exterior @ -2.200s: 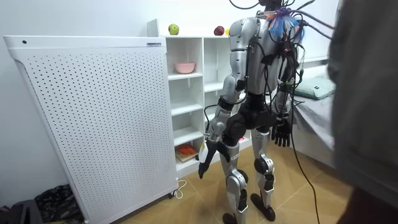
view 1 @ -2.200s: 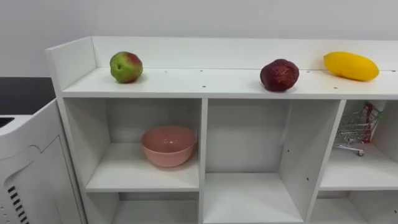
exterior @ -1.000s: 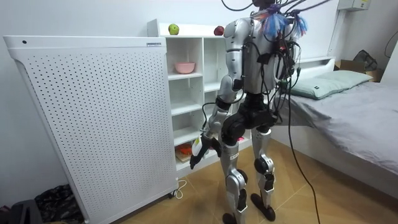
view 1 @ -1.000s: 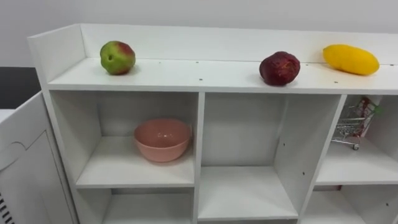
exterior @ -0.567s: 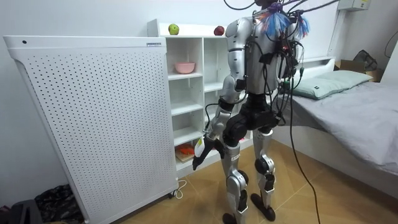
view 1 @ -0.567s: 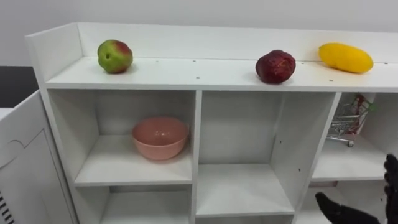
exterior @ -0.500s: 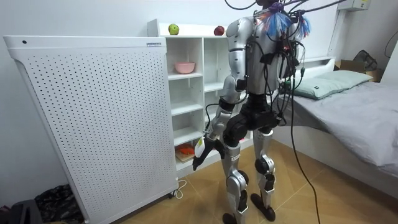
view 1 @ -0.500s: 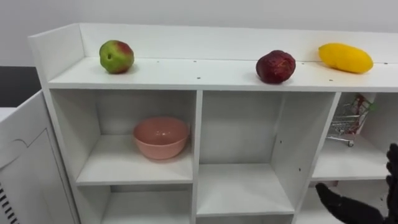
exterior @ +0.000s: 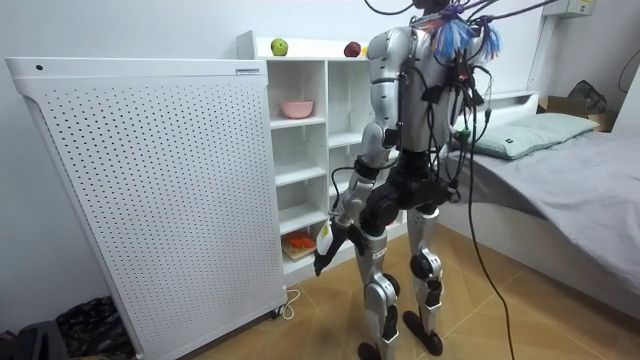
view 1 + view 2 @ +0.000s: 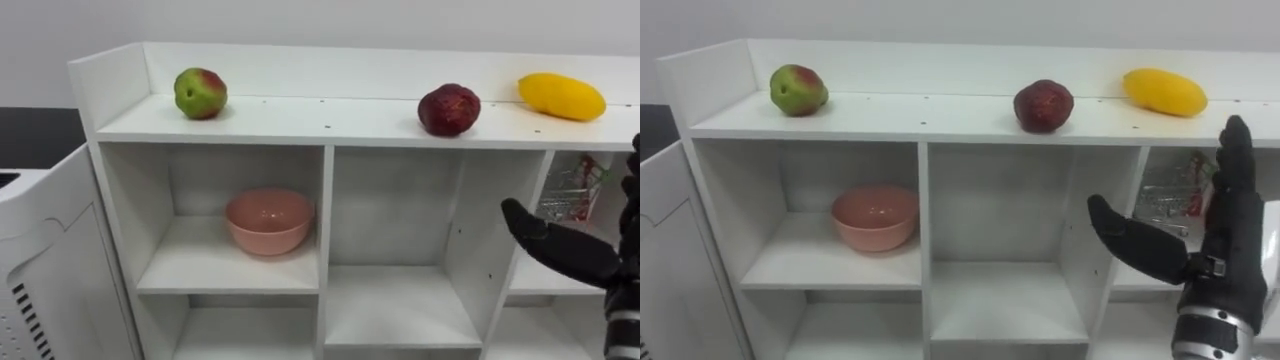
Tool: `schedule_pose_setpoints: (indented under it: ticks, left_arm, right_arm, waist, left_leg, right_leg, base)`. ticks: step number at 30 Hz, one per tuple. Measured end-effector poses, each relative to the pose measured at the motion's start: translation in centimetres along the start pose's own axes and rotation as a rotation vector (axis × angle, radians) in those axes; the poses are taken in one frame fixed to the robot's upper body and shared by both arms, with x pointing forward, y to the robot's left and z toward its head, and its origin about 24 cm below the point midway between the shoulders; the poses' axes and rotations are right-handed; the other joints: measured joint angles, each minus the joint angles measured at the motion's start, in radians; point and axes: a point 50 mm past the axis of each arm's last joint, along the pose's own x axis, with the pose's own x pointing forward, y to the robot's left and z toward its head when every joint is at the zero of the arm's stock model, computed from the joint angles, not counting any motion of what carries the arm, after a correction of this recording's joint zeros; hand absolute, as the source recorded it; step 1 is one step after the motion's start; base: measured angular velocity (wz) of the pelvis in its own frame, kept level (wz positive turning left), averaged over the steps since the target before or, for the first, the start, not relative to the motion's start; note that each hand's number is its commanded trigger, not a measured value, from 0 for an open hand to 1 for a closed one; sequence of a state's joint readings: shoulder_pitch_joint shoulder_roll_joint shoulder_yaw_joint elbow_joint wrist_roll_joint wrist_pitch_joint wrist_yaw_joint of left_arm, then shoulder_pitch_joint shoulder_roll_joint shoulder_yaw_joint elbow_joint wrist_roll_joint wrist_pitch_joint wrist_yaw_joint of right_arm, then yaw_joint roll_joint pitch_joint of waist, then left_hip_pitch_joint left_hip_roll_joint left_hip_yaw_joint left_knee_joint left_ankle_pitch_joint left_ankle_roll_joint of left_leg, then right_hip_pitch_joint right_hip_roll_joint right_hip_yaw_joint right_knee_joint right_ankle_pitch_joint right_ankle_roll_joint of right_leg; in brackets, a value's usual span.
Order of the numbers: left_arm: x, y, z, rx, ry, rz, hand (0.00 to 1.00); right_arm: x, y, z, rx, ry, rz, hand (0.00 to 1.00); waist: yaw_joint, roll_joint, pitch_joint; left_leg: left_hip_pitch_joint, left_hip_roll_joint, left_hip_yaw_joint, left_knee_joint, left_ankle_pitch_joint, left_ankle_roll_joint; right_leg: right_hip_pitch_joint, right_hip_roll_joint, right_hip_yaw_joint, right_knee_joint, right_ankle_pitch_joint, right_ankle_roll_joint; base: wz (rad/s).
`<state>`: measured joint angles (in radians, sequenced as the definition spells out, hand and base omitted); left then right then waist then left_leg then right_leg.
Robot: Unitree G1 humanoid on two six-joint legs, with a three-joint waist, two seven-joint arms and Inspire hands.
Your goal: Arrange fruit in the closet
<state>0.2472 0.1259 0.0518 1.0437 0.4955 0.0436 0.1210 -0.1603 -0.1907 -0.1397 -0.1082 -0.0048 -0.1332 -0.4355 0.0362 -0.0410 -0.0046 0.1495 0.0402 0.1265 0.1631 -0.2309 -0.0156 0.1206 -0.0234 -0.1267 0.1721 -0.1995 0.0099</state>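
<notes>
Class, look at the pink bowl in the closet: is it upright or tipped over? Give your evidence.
Upright. The pink bowl sits on its base, rim level, opening facing up.

Right hand (image 10: 1230, 245) held upright, fingers (image 10: 1237, 150) straight, thumb spread.

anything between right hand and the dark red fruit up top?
Nothing visible. The open right hand hovers in front of the right compartment; the dark red fruit sits on the closet top, up-left of it.
</notes>
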Motion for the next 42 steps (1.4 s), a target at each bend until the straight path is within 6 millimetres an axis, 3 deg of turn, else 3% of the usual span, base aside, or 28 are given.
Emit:
schedule_pose_setpoints:
  ticks: [4,8,17,26,35,42]
  left_arm:
    - [0.0,0.0,0.0,0.011,0.0,-0.004,0.0]
    - [0.2,0.5,0.6,0.038,-0.007,-0.023,0.0]
    - [0.7,2.3,4.1,0.044,-0.099,-0.026,0.0]
    - [0.9,3.8,7.8,0.008,-0.194,-0.021,0.0]
    - [0.9,3.6,8.0,-0.022,-0.198,-0.048,0.0]
    - [0.9,3.8,8.3,-0.035,-0.196,-0.05,0.0]
  right_arm:
    - [1.3,0.8,1.4,0.034,-0.059,0.014,0.0]
    - [2.3,1.5,2.3,0.047,-0.1,0.035,0.0]
    - [3.5,2.2,2.5,0.041,-0.094,0.073,0.0]
    - [5.6,2.8,2.3,0.104,-0.044,0.093,0.0]
    - [6.2,2.6,2.2,0.098,-0.029,0.129,0.0]
    - [6.5,2.8,2.1,0.107,-0.003,0.161,0.0]
  waist:
    - [0.008,-0.014,0.008]
    - [0.009,-0.02,0.0083]
    - [0.021,-0.009,0.0101]
    - [0.02,-0.008,0.0103]
    - [0.019,0.004,0.0117]
    - [0.021,0.014,0.0029]
  left_leg:
    - [-0.004,0.001,-0.003,0.0,0.0,0.0]
    - [-0.008,0.0,-0.018,0.001,0.0,0.0]
    - [-0.029,0.0,-0.041,0.007,0.0,0.0]
    - [-0.029,-0.001,-0.046,0.007,0.0,0.0]
    - [-0.02,-0.001,-0.04,0.007,0.0,0.0]
    - [-0.019,-0.001,-0.035,0.008,0.001,0.0]
  right_leg:
    - [-0.003,-0.001,-0.015,-0.002,0.0,0.0]
    - [0.001,-0.003,-0.037,-0.003,0.001,0.0]
    - [-0.006,-0.006,-0.069,-0.004,0.002,0.0]
    - [-0.005,-0.005,-0.066,-0.005,0.002,0.0]
    - [0.0,-0.005,-0.063,-0.004,0.002,0.0]
    - [0.001,-0.006,-0.062,-0.002,0.002,0.0]
  base:
    - [0.01]
    - [0.07]
    - [0.07]
    - [0.01]
    - [0.0]
    - [-0.01]
